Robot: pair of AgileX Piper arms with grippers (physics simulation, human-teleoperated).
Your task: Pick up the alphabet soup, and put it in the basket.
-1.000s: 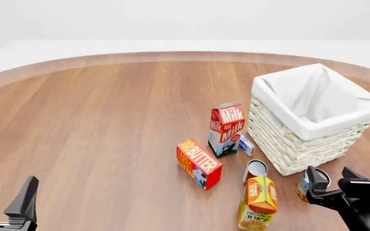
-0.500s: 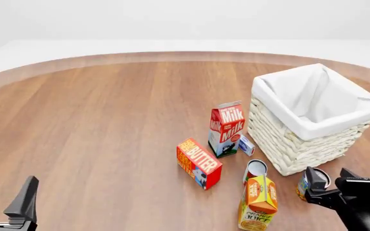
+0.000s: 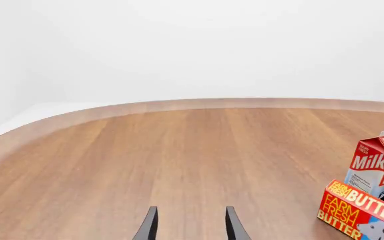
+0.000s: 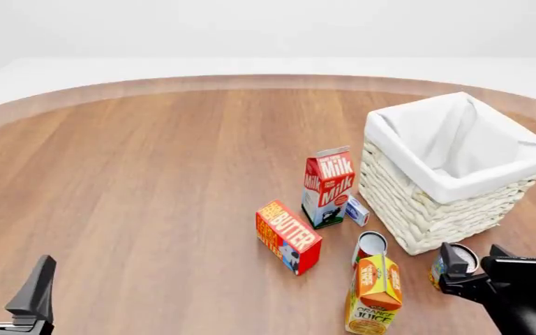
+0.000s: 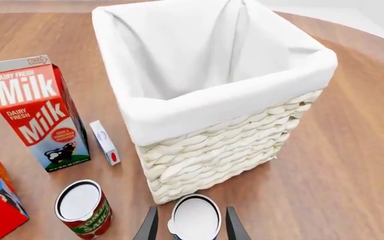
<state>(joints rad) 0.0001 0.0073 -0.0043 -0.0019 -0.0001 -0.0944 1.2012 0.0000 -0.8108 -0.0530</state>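
Right tool (image 5: 186, 226) spread, 1 finger either side of the alphabet soup (image 5: 195, 218), not clamped. Can stands just beside the basket (image 5: 205, 145). Left tool (image 3: 188, 225) spread, holding nothing.

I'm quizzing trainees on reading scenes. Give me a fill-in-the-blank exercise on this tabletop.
1. The right gripper has its fingers on either side of the ____ soup can.
2. The basket is lined with ____ cloth.
3. The red-labelled can stands beside the orange ____ carton.
4. The left gripper holds ____.

Missing words: alphabet; white; juice; nothing
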